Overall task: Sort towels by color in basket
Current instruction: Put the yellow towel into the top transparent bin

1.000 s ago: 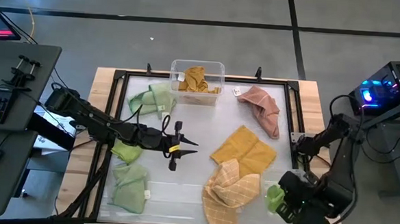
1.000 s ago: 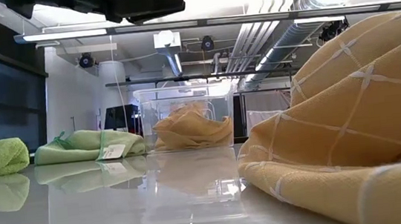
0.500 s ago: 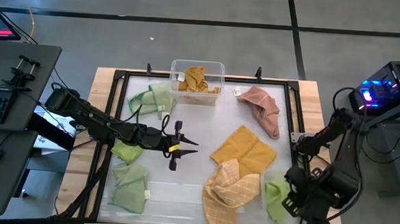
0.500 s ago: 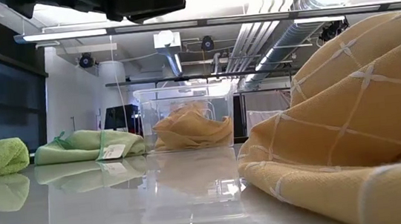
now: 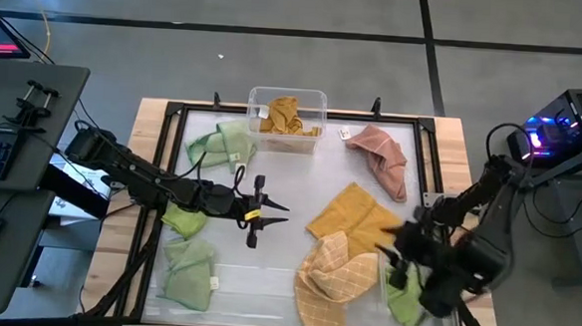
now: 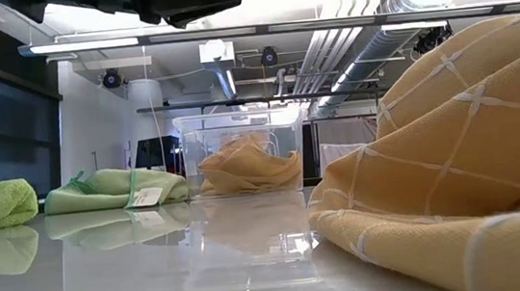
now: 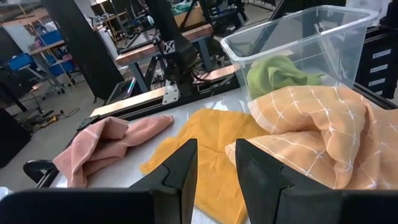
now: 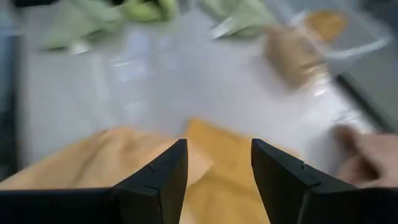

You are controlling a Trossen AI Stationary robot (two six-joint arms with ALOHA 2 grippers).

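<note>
The right end effector (image 5: 398,256) hangs empty with fingers spread over the plain mustard towel (image 5: 333,280), beside the clear bin (image 7: 292,43) holding a green towel (image 7: 273,73). The left end effector (image 5: 268,214), fingers narrowly parted and empty, waits mid-table (image 5: 290,178). Other towels lie scattered; one yellow sits in the far bin (image 5: 286,118).

Past my two dark fingers (image 7: 186,168), parted with nothing between them, a flat mustard towel (image 7: 208,146) lies on the white table (image 7: 134,171). Beside it a checked yellow-orange towel (image 7: 311,137) is heaped against a clear plastic bin (image 7: 298,43) holding a green towel (image 7: 277,71). A crumpled pink towel (image 7: 102,143) lies to the other side of the mustard one.
</note>
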